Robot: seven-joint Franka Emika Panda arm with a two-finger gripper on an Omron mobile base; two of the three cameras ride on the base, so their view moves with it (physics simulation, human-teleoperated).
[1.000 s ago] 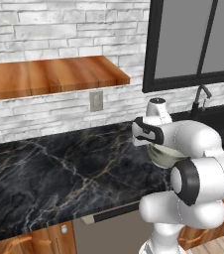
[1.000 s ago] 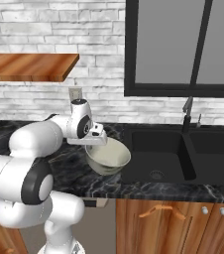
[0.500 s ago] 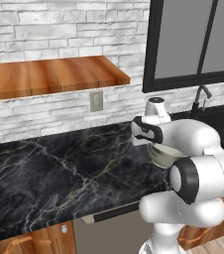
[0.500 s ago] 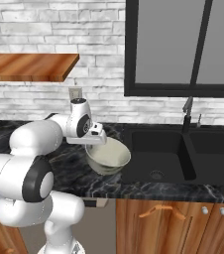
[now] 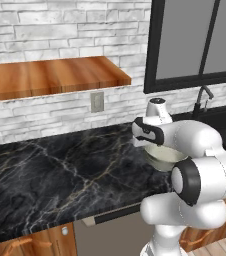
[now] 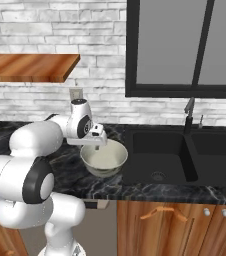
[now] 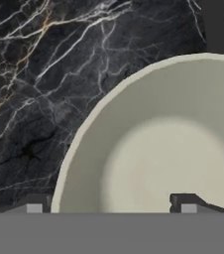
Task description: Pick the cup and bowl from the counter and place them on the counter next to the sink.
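White brick wall behind the claw, with a grey outlet plate. Wooden shelf mounted high beside a dark-framed window. Below the bench, wooden cabinet doors with curved handles and a grey panel.

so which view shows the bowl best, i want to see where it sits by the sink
The right base view: the bowl sits on the counter just left of the sink. In the left base view the arm covers much of it. The hand view gives its plain inside close up.
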